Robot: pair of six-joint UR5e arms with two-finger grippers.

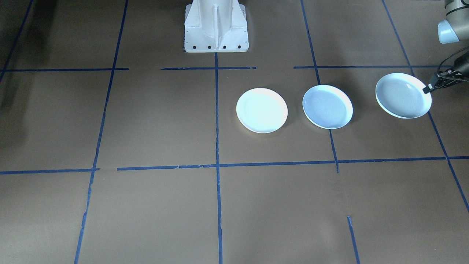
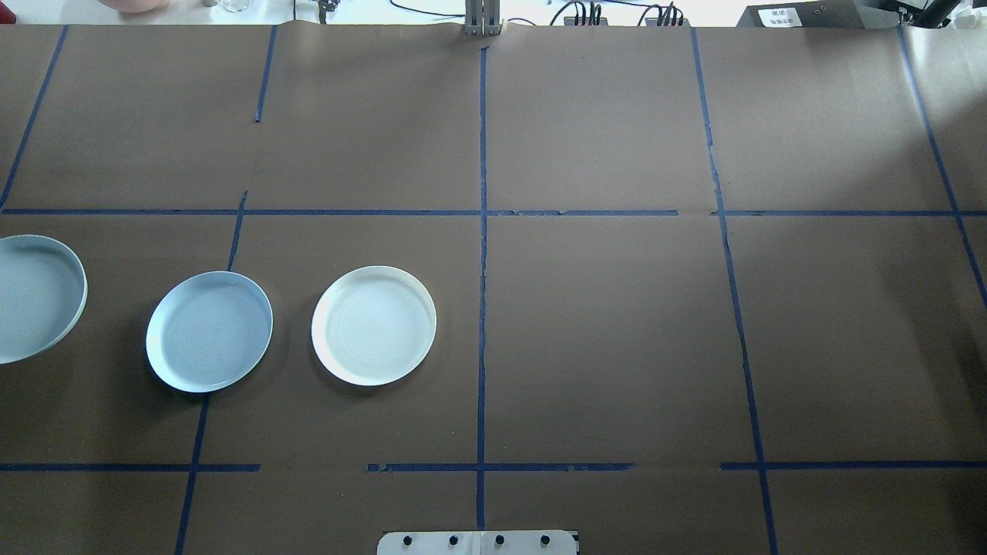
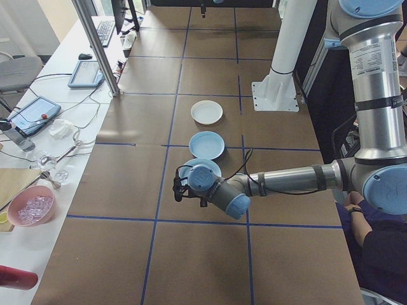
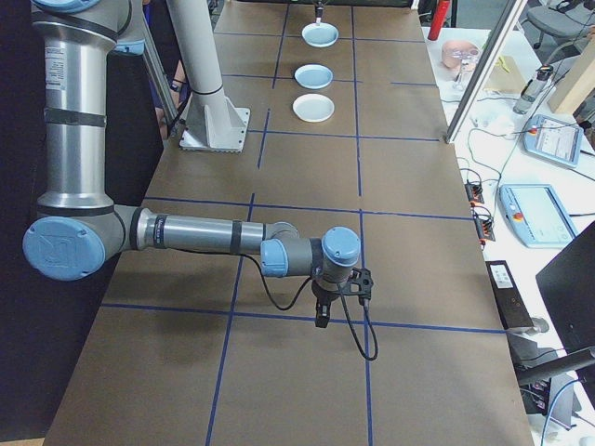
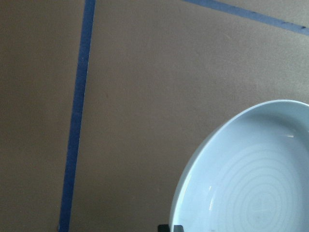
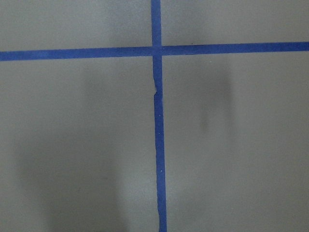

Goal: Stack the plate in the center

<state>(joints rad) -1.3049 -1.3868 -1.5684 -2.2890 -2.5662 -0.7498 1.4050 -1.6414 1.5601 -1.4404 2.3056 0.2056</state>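
Note:
Three plates stand in a row. The center (image 1: 327, 106) (image 2: 209, 331) is the pale blue-grey plate in the middle, lying flat on the table. On its outer side is a light blue plate (image 1: 401, 96) (image 2: 31, 301) with concentric rings inside (image 5: 251, 183). My left gripper (image 1: 428, 89) is shut on its rim, one dark fingertip (image 5: 171, 228) showing on each side. My right gripper (image 4: 321, 311) hangs low over bare table far from the plates, seen only in the exterior right view, so I cannot tell its state.
A brighter white plate (image 1: 261, 110) (image 2: 374, 325) lies on the other side of the center, nearest the robot's white base (image 1: 216, 25). Blue tape lines cross the brown table. A person (image 3: 375, 248) sits near the left arm's base. A side bench holds tablets and a pink bowl (image 3: 30, 206).

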